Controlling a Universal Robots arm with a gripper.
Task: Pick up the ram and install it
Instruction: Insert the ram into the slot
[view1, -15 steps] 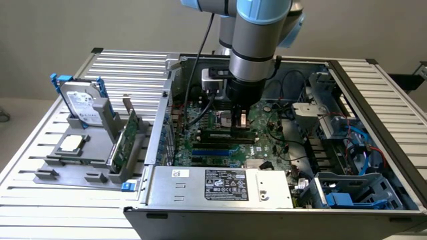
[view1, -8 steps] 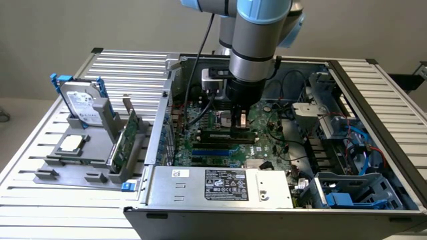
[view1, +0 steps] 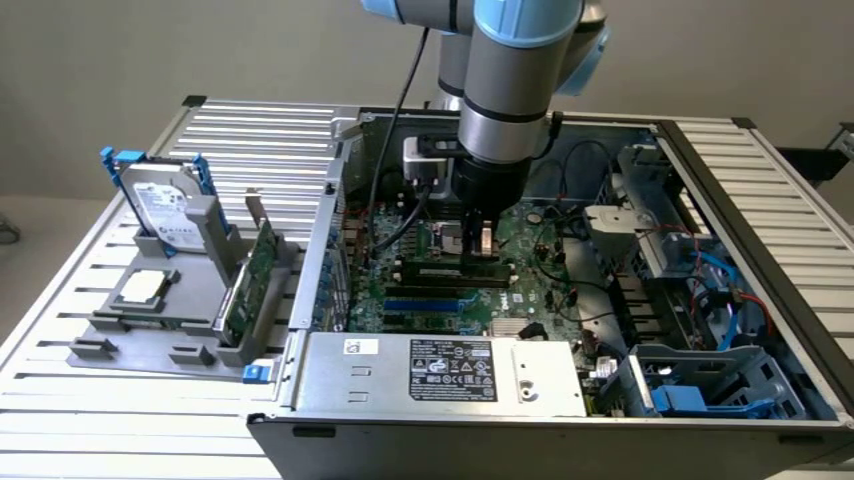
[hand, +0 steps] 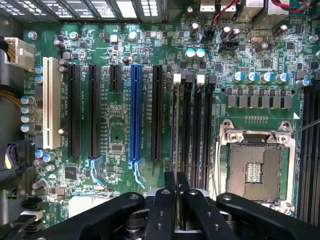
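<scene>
while the gripper (view1: 483, 248) hangs at the exterior view's centre over the motherboard (hand: 125, 165), its closed fingers (hand: 162, 210) pinch the ram (hand: 175, 130) edge-on.

A robot arm (view1: 514, 90) reaches down into an open computer case (view1: 400, 450) on a slatted metal desk (view1: 254, 130), its tool (view1: 483, 240) low over the green motherboard (view1: 541, 295), just above the long slots (view1: 434, 300). To the exterior view's left, a grey holder (view1: 134, 340) carries a hard drive (view1: 167, 210) in a blue bracket and an upright green card (view1: 254, 275).
</scene>
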